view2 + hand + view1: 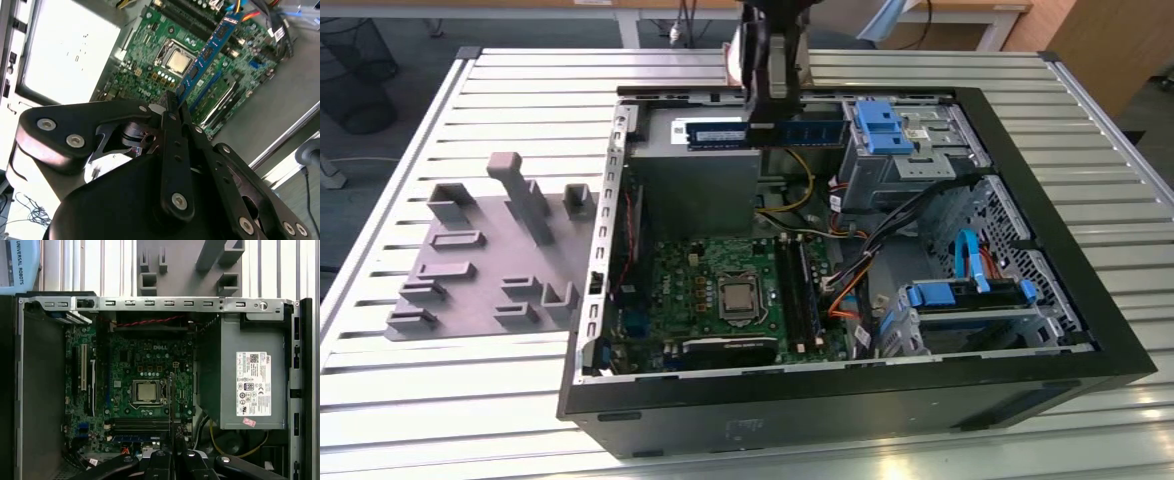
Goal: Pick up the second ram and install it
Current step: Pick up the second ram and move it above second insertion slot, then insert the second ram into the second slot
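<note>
Slatted metal desk (480, 400) carrying an open computer case (854, 400), with a gray fixture plate (460, 285) beside it on the exterior view's left. Hanging above the case's far end, clear of the motherboard (700, 275): the second ram (817, 132), level and on edge. Pinched across its flat faces near mid-length by the gripper (173, 105), jaws pressed onto the board. Probably light and stiff, but thin and fragile; smooth faces likely slippery. Best held on the board faces near the top edge, away from the contact edge.
</note>
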